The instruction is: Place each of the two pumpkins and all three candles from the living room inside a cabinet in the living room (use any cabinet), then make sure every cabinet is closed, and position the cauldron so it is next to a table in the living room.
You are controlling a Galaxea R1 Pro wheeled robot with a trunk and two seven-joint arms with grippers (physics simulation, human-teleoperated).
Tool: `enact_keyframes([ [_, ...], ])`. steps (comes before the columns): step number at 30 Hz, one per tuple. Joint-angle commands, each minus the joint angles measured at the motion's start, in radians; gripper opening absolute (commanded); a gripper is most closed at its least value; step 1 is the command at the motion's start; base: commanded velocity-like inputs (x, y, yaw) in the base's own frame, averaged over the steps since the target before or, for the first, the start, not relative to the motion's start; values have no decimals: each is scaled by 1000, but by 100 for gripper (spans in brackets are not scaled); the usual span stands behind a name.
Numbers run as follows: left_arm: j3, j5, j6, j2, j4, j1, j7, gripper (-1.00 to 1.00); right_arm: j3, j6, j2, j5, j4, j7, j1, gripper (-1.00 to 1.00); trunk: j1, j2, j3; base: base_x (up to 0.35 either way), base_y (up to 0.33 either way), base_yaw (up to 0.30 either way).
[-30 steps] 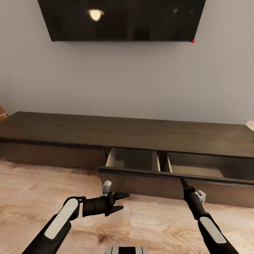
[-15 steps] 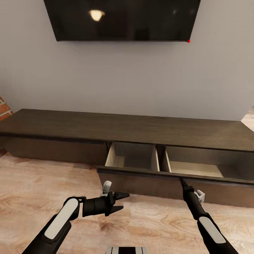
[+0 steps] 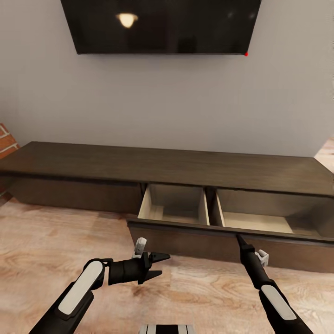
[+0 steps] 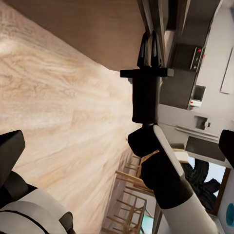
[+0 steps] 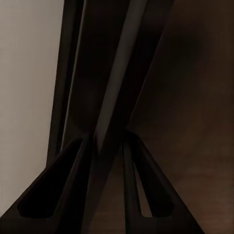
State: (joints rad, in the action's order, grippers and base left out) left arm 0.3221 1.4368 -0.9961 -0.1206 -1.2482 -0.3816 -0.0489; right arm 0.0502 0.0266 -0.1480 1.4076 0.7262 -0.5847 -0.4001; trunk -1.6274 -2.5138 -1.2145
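Dark-brown cabinet [image 3: 167, 169] drawer now further out than second ago, pale inside bare; right tool [image 3: 240, 239] pinched on drawer-front lip, pulling. Left tool [image 3: 163, 264] apart, empty above floor. Ready for loading.

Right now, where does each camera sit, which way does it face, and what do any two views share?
Head view: on the head, facing forward and down at the cabinet with its open drawer; left arm and right arm show.
Left wrist view: by the left fingers, looking across the floor at the right gripper.
Right wrist view: behind the right fingers, which straddle the drawer front.
Shared: head and left wrist views both show the right gripper at the drawer front.
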Motion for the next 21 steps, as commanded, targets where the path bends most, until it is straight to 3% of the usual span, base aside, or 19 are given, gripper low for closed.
enact_keyframes([
  [1, 1, -4, -1, -1, 0, 0, -5, 100, 48, 6, -1, 22, -5, -10, 0, -100, 0, 0, -1, -122, 0, 0],
  [21, 1, -4, -1, -1, 0, 0, -5, 100, 48, 6, -1, 22, -5, -10, 0, -100, 0, 0, -1, -38, 0, 0],
])
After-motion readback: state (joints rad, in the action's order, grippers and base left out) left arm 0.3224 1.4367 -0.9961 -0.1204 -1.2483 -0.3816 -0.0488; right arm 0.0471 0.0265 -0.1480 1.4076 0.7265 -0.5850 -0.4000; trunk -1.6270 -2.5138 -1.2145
